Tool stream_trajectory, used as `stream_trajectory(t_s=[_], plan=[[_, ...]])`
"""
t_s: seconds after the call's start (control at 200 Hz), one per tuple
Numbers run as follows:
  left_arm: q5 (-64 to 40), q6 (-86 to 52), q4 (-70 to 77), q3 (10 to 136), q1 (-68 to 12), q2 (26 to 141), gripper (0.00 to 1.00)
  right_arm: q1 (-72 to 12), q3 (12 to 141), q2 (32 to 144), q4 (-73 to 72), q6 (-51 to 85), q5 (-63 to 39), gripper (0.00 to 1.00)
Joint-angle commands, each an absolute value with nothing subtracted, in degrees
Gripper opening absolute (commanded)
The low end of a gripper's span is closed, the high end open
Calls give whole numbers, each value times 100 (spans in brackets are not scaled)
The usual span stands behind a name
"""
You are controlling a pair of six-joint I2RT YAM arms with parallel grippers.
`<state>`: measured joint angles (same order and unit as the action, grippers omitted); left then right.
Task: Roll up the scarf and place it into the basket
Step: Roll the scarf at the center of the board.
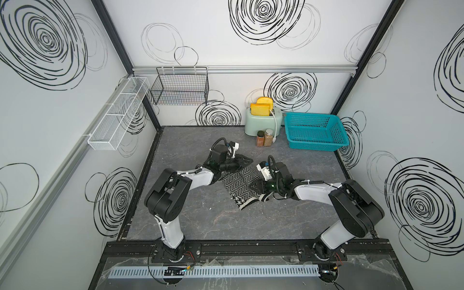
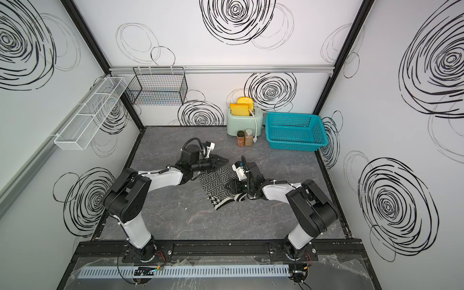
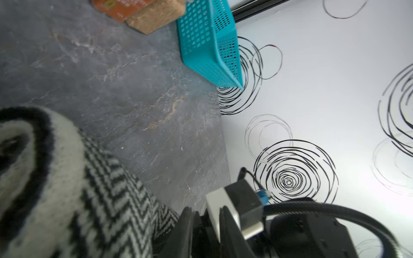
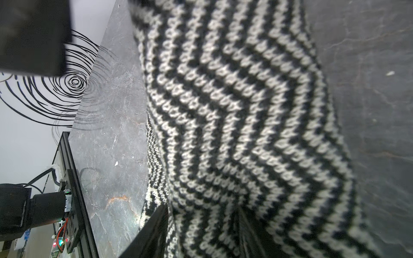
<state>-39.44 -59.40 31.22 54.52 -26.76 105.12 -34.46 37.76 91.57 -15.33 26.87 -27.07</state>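
Lying rumpled on veined grey tabletop (image 1: 213, 221): knitted zigzag scarf (image 1: 241, 183); perforated teal basket (image 1: 313, 133) apart.

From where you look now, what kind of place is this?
Probably a robot test booth dressed as a kitchen: swirl-printed wall panels, two arms bolted to a front rail, a toaster with spice jars.
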Motion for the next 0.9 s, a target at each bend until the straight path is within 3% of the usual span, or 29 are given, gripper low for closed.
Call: stream_trajectory(t_s=[0.0, 0.255, 0.65, 0.895], plan=[[-4079, -5961, 3229, 5412, -2749, 10655, 26, -3398, 3586, 9368, -1418, 2873, -2837, 53], [-4054, -5518, 3125, 5371, -2631, 11266, 25, -3366, 3699, 9432, -1246, 2769, -2866, 60], [-4199, -4574, 2804, 5891, -2287, 11984, 23, -2946, 4145, 8184, 388, 2165, -3016, 83], [-4267, -4501, 2862, 5661, -2252, 11887, 23, -2224, 4675, 9179, 645, 1602, -3574, 85]])
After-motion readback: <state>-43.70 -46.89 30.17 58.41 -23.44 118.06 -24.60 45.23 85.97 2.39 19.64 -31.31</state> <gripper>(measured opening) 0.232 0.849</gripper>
